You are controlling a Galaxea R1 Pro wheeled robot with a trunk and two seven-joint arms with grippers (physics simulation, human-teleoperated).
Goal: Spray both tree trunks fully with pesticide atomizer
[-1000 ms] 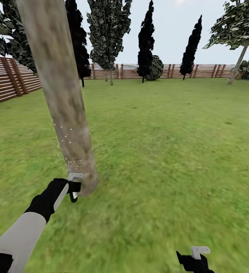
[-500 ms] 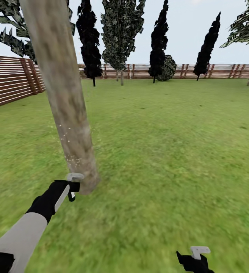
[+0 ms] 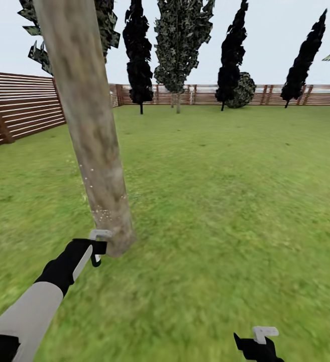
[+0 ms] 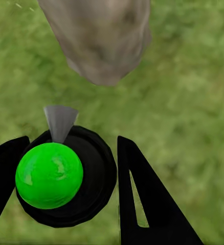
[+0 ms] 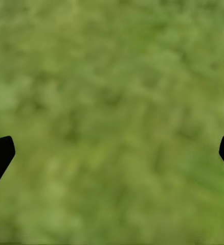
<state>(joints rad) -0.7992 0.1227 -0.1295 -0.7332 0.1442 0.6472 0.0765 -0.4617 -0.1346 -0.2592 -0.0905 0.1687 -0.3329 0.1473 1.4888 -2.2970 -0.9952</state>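
Note:
A thick mottled grey-brown tree trunk (image 3: 92, 136) leans up from the grass at the left, with fine white specks (image 3: 102, 212) on its lower part. My left gripper (image 3: 97, 248) is right at the trunk's foot, shut on the pesticide atomizer (image 3: 100, 235). In the left wrist view the atomizer (image 4: 66, 176) is a black round body with a green dome, held between my black fingers (image 4: 142, 194), and its grey nozzle points at the trunk base (image 4: 99, 41). My right gripper (image 3: 259, 342) hangs low over the grass floor (image 3: 225, 201), open and empty (image 5: 112, 153).
A brown slatted fence (image 3: 24, 108) runs along the left and the back of the lawn. Dark cypress-like trees (image 3: 138, 60) and a mottled green tree (image 3: 181, 45) stand far back by it. Open grass stretches to the right of the trunk.
The whole head view has shifted right, so the camera has turned left. My left gripper stays at the trunk's foot with the atomizer. The right gripper has not moved.

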